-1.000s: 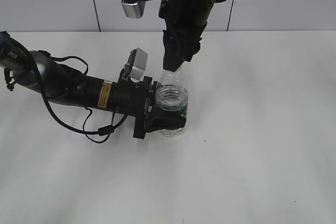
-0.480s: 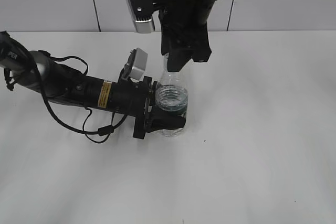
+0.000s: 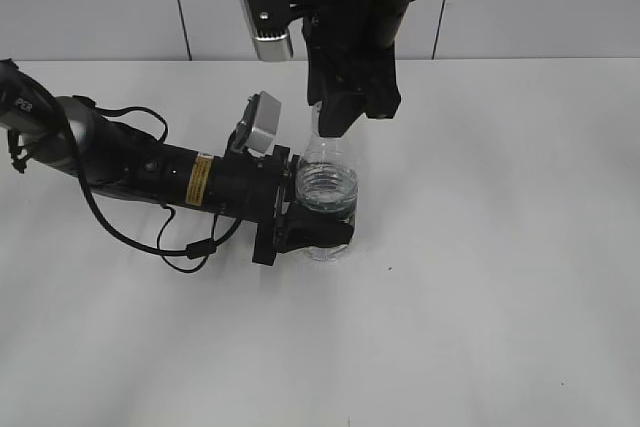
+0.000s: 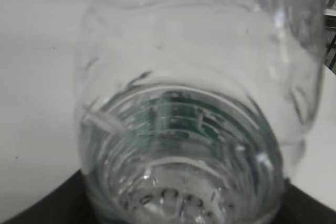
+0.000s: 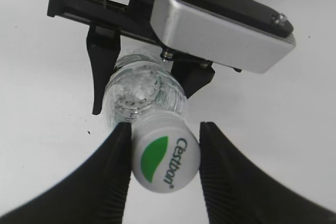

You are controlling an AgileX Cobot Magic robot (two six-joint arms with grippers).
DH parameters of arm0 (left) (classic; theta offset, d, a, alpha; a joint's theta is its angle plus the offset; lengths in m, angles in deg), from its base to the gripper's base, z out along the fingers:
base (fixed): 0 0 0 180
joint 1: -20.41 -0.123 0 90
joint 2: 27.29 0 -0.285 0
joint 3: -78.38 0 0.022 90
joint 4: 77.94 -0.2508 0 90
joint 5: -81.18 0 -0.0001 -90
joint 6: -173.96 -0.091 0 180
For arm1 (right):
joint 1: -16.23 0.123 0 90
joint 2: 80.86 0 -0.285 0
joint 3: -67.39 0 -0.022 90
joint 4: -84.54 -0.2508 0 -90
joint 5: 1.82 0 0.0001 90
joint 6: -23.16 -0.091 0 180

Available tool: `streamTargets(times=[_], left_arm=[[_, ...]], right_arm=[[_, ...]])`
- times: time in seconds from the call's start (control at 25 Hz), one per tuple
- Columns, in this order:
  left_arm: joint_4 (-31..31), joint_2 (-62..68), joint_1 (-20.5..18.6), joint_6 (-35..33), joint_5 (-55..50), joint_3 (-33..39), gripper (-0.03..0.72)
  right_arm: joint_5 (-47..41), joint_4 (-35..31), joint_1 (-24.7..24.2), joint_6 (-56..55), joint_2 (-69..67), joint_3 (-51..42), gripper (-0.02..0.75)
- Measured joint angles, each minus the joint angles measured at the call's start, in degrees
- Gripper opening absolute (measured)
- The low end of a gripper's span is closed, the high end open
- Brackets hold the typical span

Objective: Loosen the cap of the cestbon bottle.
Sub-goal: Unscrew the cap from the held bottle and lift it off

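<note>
So the bottle (image 3: 325, 197) is standing upright on the white table (image 3: 480, 247), and the left gripper (image 3: 318, 232) is clamping it around the lower body. Compared with a second ago, the right gripper (image 5: 160, 174) is sitting rotated around the neck, and it's barely moving over the last half second. Its fingers (image 5: 113, 177) are now closed on either side of the cap (image 5: 164, 161), both touching. Looks like it's still gripping at the end of a twist, so the loosening is probably underway.

Clear ribbed plastic water bottle (image 3: 326, 192) stands upright mid-surface, its round white green-leaf screw cap (image 5: 164, 160) on top.
</note>
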Motion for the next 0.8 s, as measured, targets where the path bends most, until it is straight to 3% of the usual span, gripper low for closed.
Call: streamTargets(times=[0.36, 0.8], left_arm=[[0.0, 0.0, 0.0, 0.0, 0.0, 0.0, 0.412], [-0.19, 0.0, -0.05, 0.0, 0.12, -0.01, 0.412]], right_arm=[[0.0, 0.1, 0.0, -0.28, 0.0, 0.0, 0.304], [0.06, 1.05, 0.0, -2.2, 0.0, 0.0, 0.404]])
